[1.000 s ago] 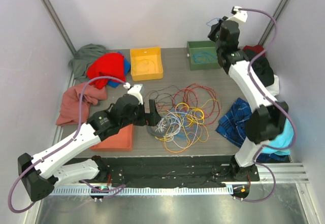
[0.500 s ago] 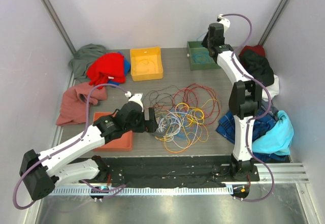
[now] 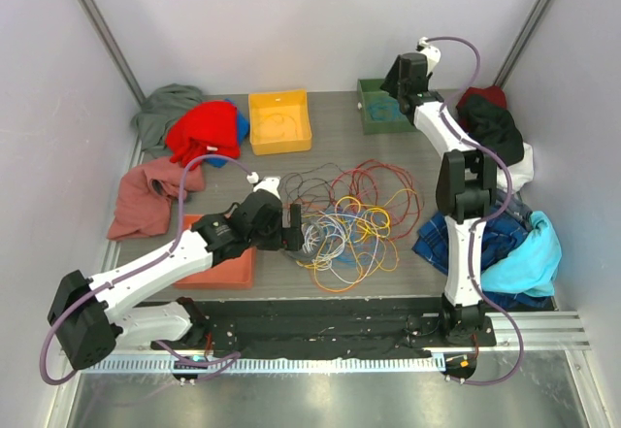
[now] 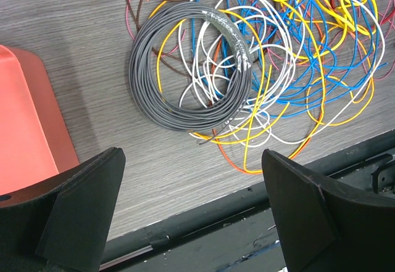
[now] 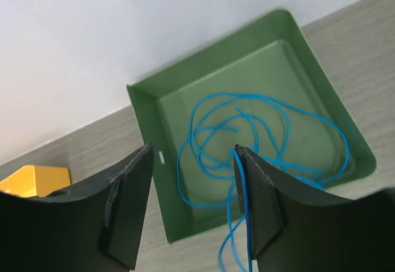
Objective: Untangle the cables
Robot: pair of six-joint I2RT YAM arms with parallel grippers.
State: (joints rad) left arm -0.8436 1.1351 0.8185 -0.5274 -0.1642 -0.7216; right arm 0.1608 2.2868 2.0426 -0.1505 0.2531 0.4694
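The left gripper (image 4: 191, 161) hangs with jaws wide apart over the cables (image 3: 354, 219) — a light, limp, springy tangle mid-table. Its taped grey coil (image 4: 143, 81), at the tangle's 8 o'clock edge, looks the firmest hold. The wood-grain table (image 3: 335, 137) is smooth, so strands should slide. At 1 o'clock the right gripper (image 5: 192, 161), jaws parted and clamping nothing, hovers above a green tray (image 5: 148, 108) holding a loose blue cable (image 5: 271, 108) — cloth heaps (image 3: 146, 200) crowd both sides of the table.

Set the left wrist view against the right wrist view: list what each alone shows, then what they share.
Left wrist only: a grey coil, the tangled cables running through and beside it, an orange tray corner. Right wrist only: a green tray holding a blue cable, a yellow tray corner, the wall. Both: the table and an open gripper, the left gripper in one, the right gripper in the other.
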